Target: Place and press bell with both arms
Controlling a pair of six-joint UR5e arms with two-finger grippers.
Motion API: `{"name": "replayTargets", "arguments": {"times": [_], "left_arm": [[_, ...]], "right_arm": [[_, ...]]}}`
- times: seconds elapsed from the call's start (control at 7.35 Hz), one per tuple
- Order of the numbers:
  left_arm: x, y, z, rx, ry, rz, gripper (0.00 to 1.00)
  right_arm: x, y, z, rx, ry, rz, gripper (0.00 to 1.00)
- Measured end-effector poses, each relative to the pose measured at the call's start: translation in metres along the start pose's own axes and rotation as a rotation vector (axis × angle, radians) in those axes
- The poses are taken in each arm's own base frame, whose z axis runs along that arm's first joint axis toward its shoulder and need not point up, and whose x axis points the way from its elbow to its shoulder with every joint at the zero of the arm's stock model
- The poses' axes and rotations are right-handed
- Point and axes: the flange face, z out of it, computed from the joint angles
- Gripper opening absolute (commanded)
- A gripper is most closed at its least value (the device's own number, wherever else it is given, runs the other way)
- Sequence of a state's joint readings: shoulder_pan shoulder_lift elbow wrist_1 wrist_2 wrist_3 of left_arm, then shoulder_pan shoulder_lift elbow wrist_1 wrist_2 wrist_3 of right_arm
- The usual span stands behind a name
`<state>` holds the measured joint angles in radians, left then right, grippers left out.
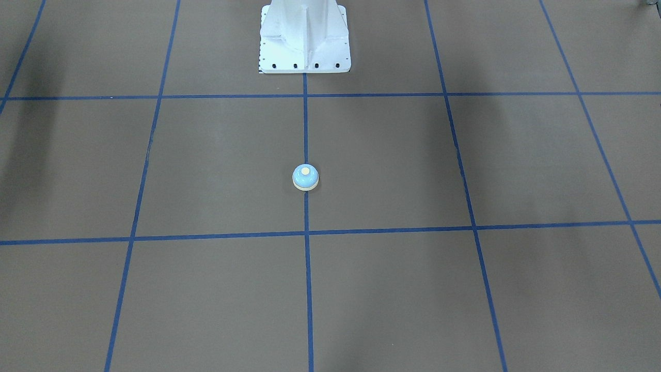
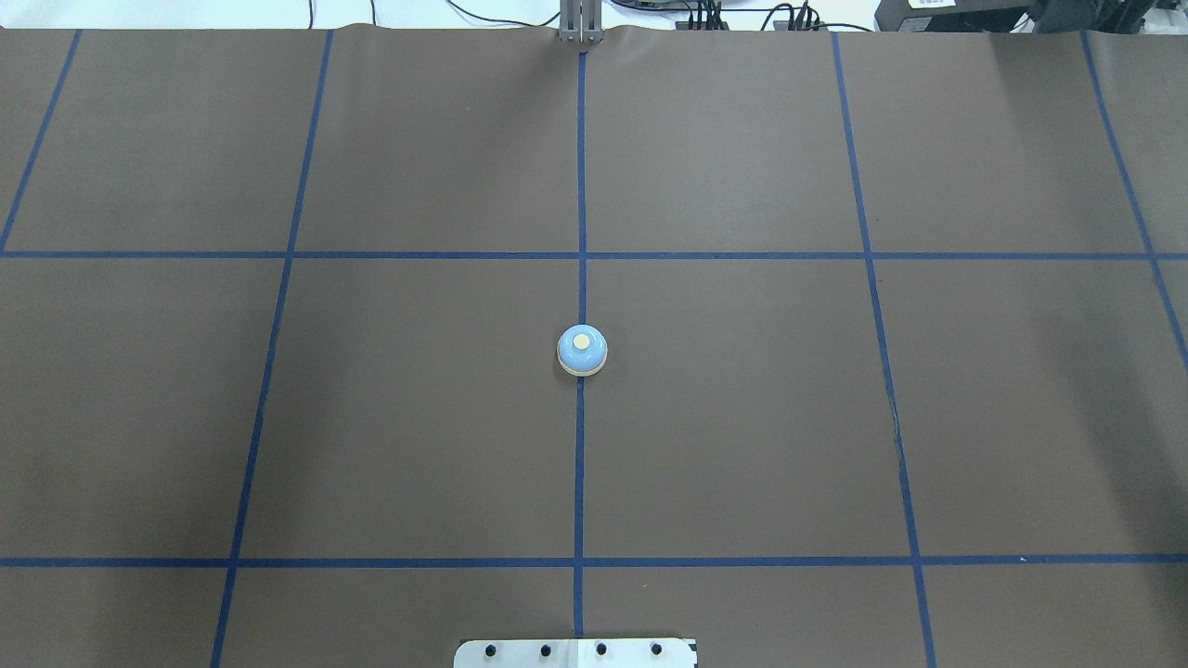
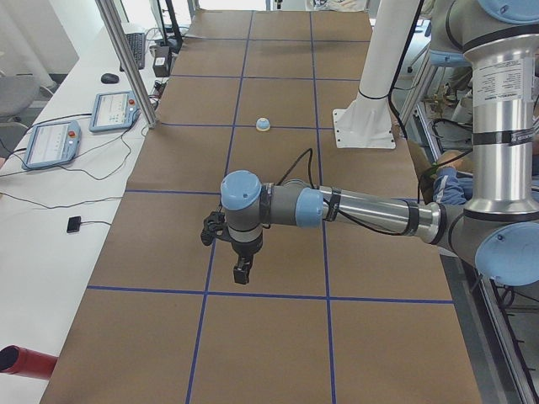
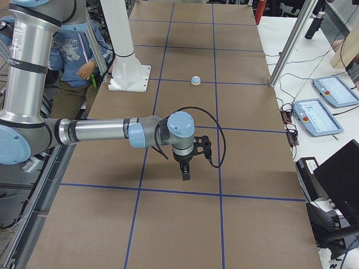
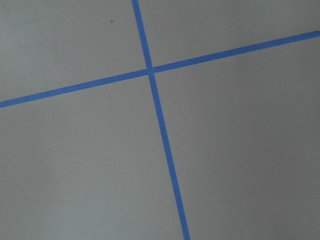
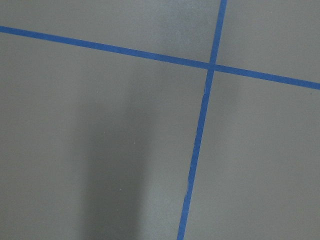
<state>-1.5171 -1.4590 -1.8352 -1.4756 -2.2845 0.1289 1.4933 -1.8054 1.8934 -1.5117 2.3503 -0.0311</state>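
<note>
You'll find the bell (image 2: pixel 582 351) standing upright on the brown table (image 2: pixel 418 417), button up, right on the centre blue tape line (image 2: pixel 579 464) and out in front of the white pedestal base (image 1: pixel 304 41). Nothing touches it. From the left end of the table you see the left arm (image 3: pixel 370 210) stretched out level over the table, its pincer (image 3: pixel 242 271) pointing straight down above the surface, well apart from the bell. From the right end the right arm (image 4: pixel 101 130) reaches out in much the same way, with the right pincer (image 4: pixel 185 172) hanging tip-down near a tape line, also far from the bell. You cannot tell from these side views whether either pincer is released or clenched (neither shows in the overhead or front-facing view, and each wrist camera shows only bare table with a crossing of blue tape). Neither pincer appears to carry anything.
</note>
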Motion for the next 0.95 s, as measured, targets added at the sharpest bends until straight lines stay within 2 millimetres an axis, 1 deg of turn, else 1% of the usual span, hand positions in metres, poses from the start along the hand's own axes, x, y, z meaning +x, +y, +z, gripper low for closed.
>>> {"name": "replayTargets", "arguments": {"times": [0.27,0.41,0.95], "left_arm": [[0.000,0.001,-0.001,0.000,-0.003,0.001,1.00],[0.001,0.001,-0.001,0.002,-0.004,0.005,1.00],[-0.001,0.004,0.000,0.003,-0.004,0.016,1.00]], "right_arm": [[-0.016,-0.008,0.013,-0.031,-0.004,-0.029,1.00],[-0.020,-0.011,0.015,-0.034,-0.002,-0.037,1.00],[-0.026,-0.030,0.017,-0.028,-0.011,-0.056,1.00]]}}
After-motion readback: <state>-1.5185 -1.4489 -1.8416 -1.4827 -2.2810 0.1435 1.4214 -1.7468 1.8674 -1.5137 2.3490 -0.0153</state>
